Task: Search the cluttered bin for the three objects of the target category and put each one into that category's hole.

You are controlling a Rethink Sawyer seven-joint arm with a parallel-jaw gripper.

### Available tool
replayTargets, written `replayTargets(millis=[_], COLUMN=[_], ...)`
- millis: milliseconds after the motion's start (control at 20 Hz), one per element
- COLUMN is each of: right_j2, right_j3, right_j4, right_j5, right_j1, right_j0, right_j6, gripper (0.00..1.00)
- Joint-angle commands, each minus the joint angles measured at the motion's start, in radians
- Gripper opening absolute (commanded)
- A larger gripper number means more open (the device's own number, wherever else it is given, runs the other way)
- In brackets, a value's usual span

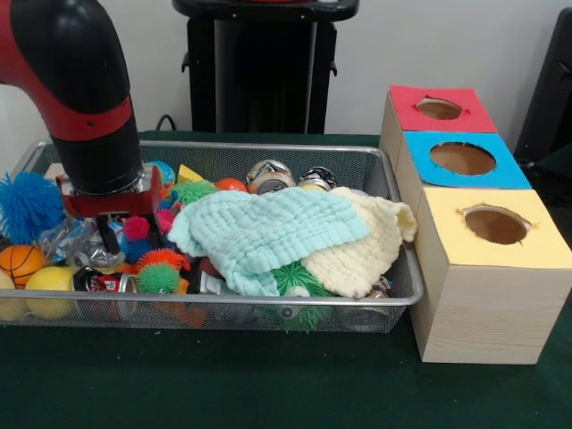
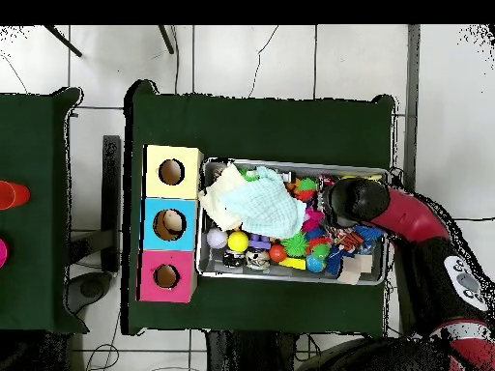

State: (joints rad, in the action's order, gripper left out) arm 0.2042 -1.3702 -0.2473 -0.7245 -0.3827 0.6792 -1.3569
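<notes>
The wire mesh bin (image 1: 268,146) lies on the green table, full of toys, cans and cloths; it also shows in the overhead view (image 2: 290,162). The blue-topped hole (image 1: 462,158) is the middle one of three boxes beside the bin, and shows from overhead too (image 2: 168,224). My gripper (image 1: 130,231) is down in the bin's left end, open, with a pink spiky ball (image 1: 136,229) between its fingers. From overhead the arm (image 2: 356,200) hides the gripper.
A mint cloth (image 1: 268,232) and a cream cloth (image 1: 371,241) cover the bin's middle and right. A blue spiky ball (image 1: 27,201), a small basketball (image 1: 20,261), a yellow ball (image 1: 51,286), a green spiky ball (image 1: 159,277) and cans (image 1: 268,174) lie around. Red-topped (image 1: 439,108) and yellow-topped (image 1: 496,225) holes flank the blue one.
</notes>
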Motion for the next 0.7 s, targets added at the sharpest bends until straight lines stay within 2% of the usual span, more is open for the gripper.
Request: replayTargets(millis=[50, 350, 700], right_j2=[0.067, 0.067, 0.064], right_j3=[0.066, 0.123, 0.107], right_j4=[-0.002, -0.011, -0.018], right_j5=[-0.03, -0.097, -0.128], right_j1=[0.049, 0.045, 0.012], right_j0=[0.006, 0.012, 0.012], right_j6=[0.005, 0.055, 0.072], gripper=[1.0, 1.0, 1.0])
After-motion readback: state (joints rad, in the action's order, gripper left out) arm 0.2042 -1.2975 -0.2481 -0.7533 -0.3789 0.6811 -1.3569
